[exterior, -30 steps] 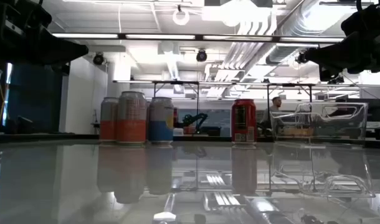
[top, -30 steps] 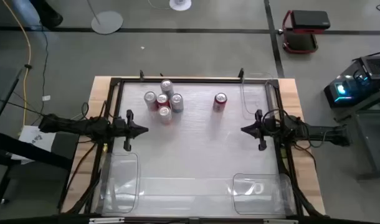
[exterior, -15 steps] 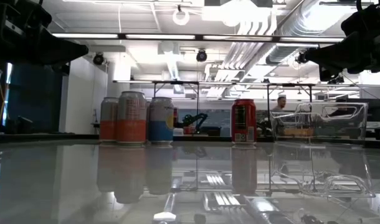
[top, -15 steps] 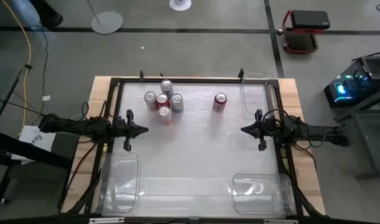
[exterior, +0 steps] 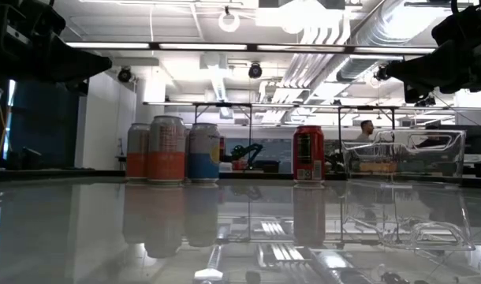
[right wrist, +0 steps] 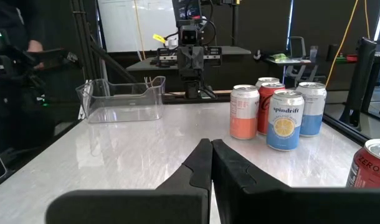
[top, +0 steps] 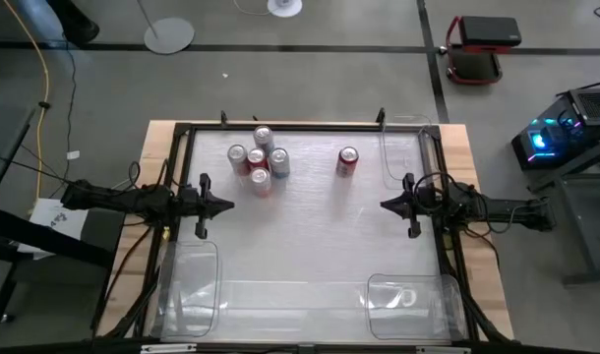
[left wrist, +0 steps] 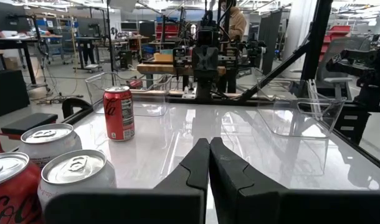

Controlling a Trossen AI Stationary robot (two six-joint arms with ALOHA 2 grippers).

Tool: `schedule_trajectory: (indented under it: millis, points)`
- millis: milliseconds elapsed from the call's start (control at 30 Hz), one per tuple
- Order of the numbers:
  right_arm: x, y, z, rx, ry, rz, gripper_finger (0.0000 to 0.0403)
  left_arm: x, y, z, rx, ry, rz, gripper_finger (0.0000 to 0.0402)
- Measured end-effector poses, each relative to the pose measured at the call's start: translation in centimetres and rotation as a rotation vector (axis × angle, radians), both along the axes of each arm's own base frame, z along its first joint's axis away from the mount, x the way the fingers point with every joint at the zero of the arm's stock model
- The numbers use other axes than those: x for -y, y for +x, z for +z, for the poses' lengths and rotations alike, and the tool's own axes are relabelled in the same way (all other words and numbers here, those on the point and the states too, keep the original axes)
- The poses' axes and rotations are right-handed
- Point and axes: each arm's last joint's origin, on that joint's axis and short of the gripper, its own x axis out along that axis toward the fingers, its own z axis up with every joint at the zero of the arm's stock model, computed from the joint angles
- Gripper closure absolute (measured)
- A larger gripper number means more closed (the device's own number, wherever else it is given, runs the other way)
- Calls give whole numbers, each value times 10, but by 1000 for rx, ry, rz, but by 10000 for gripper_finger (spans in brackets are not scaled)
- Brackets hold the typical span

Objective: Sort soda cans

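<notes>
Left gripper [top: 224,206] and right gripper [top: 387,205] both closed, empty, mid-frame at the table's sides. Five soda cans [top: 258,161] clustered upper left of centre; one red can [top: 347,161] apart, upper right. Likely light, rigid, slippery, dentable: grasp mid-body.

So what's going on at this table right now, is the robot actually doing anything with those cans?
Not yet. Both arms wait at the table's sides, the left hand and the right hand shut and holding nothing. Five soda cans stand clustered near the far edge, and one red soda can stands apart toward the right. Clear plastic bins sit at the near corners and at the far right, with no cans in them, so the sorting has not started.
</notes>
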Motion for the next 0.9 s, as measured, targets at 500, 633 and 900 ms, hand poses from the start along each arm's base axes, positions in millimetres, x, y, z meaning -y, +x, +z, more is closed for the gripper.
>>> schedule_trajectory:
  millis: [500, 633, 900]
  points:
    - [0, 0, 0, 0, 0, 0, 403, 0, 0, 0, 0, 0, 0, 401]
    - [0, 0, 0, -1, 0, 0, 403, 0, 0, 0, 0, 0, 0, 401]
    - [0, 0, 0, -1, 0, 0, 403, 0, 0, 4, 46, -29, 2, 402]
